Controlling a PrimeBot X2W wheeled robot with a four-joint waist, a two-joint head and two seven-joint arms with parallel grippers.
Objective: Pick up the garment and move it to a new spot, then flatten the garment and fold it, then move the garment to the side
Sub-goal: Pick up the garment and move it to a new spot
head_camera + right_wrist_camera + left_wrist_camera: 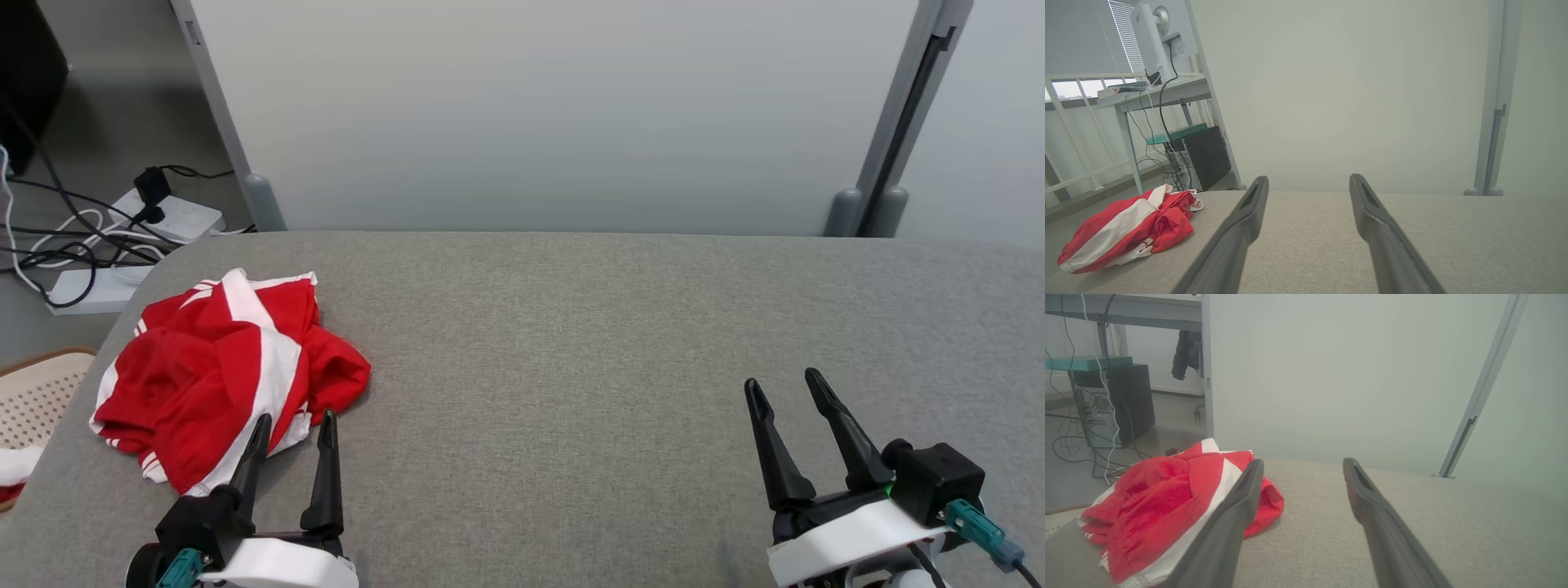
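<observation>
A crumpled red garment [220, 376] with broad white stripes lies in a heap on the left end of the grey fabric-covered table [571, 367], close to the rounded far-left corner; part of its white-trimmed hem faces the near edge, and a red fold bulges toward the middle of the table.

The left pincer [295, 416] sits at the lower left of the head view with its 2 dark fingers spread apart and nothing between them; its outer finger overlaps the near hem of the garment in that view, and in the left wrist view the same finger crosses in front of the red cloth; whether it touches the cloth I cannot tell; the inner finger stands over bare table just beside the garment.

The right pincer [782, 379] is at the lower right, well apart from the garment, its 2 fingers also spread wide and empty over bare table; the right wrist view shows the garment far off to the left.

Behind the table stands a pale partition panel [555, 114] in a grey frame; on the floor to the far left lie 2 white power strips [175, 214] with tangled black and white cables; a pale perforated tray [37, 396] shows at the left edge; a black computer tower [1122, 404] stands on the floor beyond.
</observation>
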